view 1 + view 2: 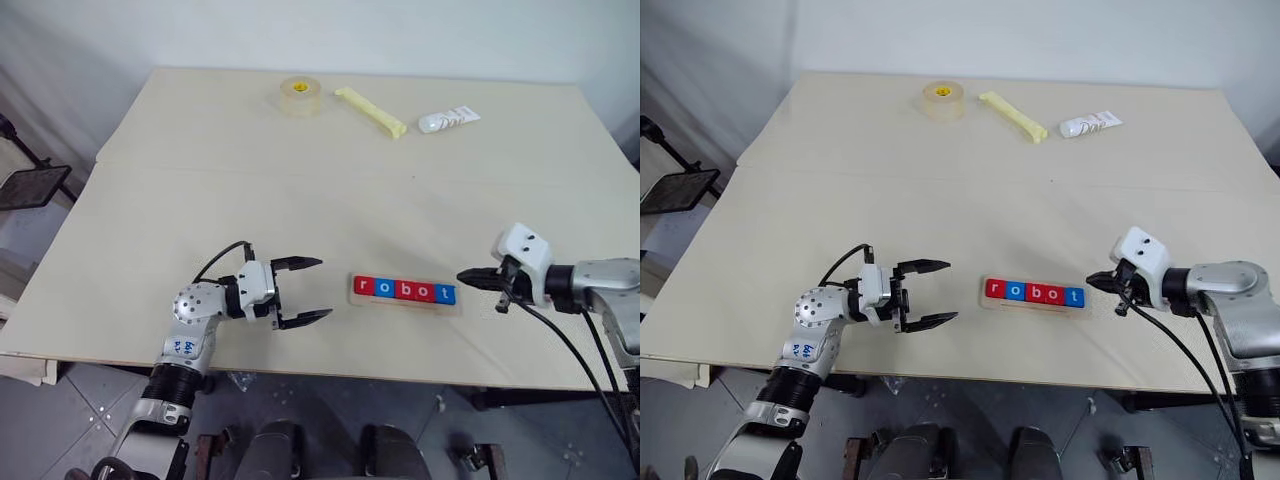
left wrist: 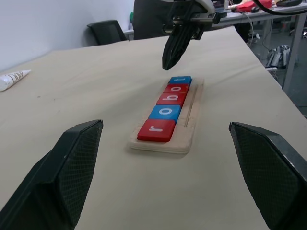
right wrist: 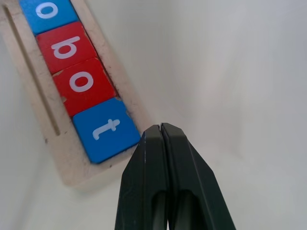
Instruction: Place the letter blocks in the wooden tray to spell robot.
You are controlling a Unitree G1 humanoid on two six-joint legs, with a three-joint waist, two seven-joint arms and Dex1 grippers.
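The wooden tray (image 1: 456,305) lies near the table's front edge, holding the letter blocks (image 1: 404,291) in a row: red r, blue o, red b, red o, blue t. My left gripper (image 1: 303,291) hovers open just left of the tray, pointing at it, nothing between its fingers. My right gripper (image 1: 466,277) is shut and empty, its tip just off the tray's right end beside the blue t block (image 3: 106,129). From the left wrist, the tray (image 2: 163,145) lies between the spread fingers with the shut right gripper (image 2: 169,61) above its far end.
At the table's far side lie a roll of tape (image 1: 300,95), a yellow stick-shaped object (image 1: 371,111) and a white tube (image 1: 447,120). A black chair (image 1: 30,186) stands off the table's left edge. Bare tabletop lies between the tray and those items.
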